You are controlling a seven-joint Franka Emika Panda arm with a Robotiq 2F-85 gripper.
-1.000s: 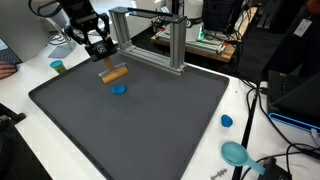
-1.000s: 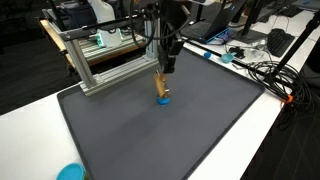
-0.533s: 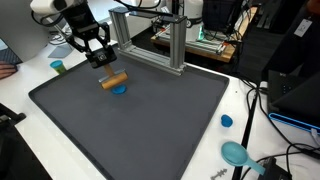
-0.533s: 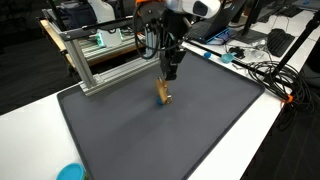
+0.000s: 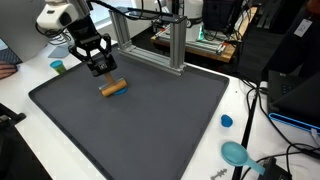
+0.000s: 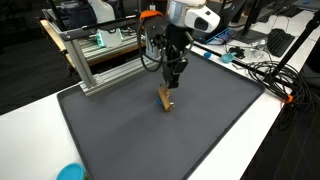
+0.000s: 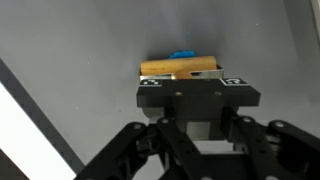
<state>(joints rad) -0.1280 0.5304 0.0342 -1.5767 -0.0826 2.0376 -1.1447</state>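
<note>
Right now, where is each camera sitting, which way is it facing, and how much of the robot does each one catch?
Exterior view: raised beyond a corner of the dark mat, facing across it toward the metal frame; shows the gripper and wrist.
Exterior view: raised at another side of the mat, with the frame at its left; shows the gripper and forearm.
Wrist view: looks down past the gripper body at the wooden cylinder, with a blue thing peeking out behind it.
Shared: both exterior views show the mat, frame, gripper and wooden cylinder.
</note>
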